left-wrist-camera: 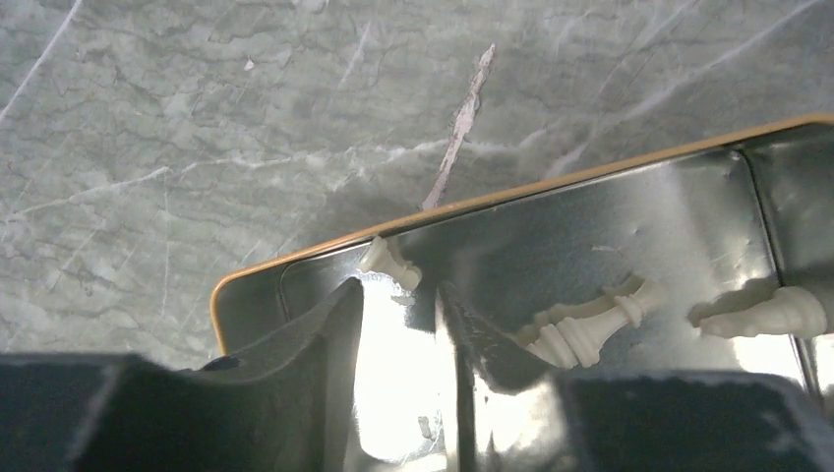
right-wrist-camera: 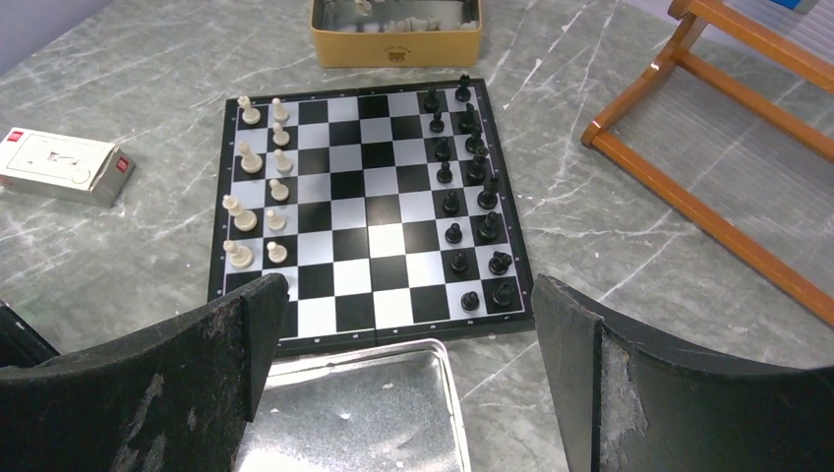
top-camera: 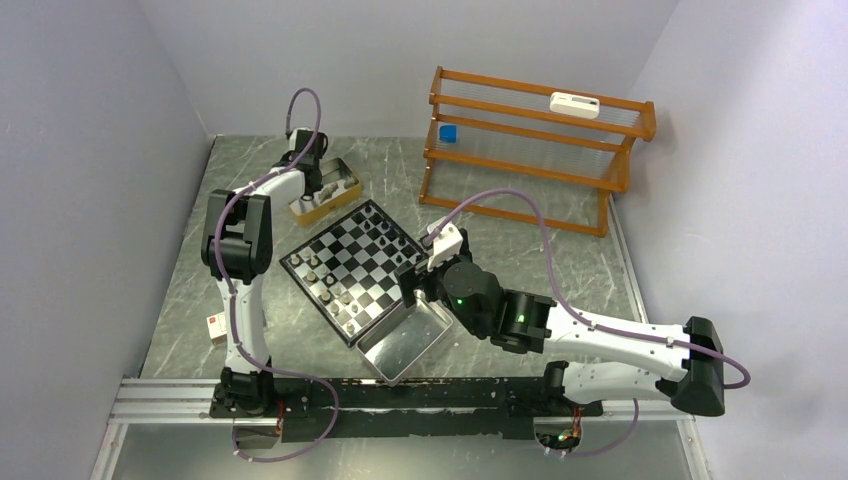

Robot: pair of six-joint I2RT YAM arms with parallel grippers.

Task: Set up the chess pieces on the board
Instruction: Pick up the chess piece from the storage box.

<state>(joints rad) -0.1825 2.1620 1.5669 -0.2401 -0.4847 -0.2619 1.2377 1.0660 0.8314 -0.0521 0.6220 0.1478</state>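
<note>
Counting on board (right-wrist-camera: 388,241): sixteen black pieces (right-wrist-camera: 489,228), twelve white pieces (right-wrist-camera: 236,254); right tool (right-wrist-camera: 408,290) wide open, left tool (left-wrist-camera: 396,295) slightly parted.

Board (right-wrist-camera: 369,211) centre open, cream pieces (right-wrist-camera: 258,187) and black pieces (right-wrist-camera: 472,187) lining 2 edges, metal tray (right-wrist-camera: 354,413) just beside

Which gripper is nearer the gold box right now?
Left. The left gripper reaches down inside the gold box, among loose white pieces; the right gripper hovers over the metal tray, across the board from it.
</note>
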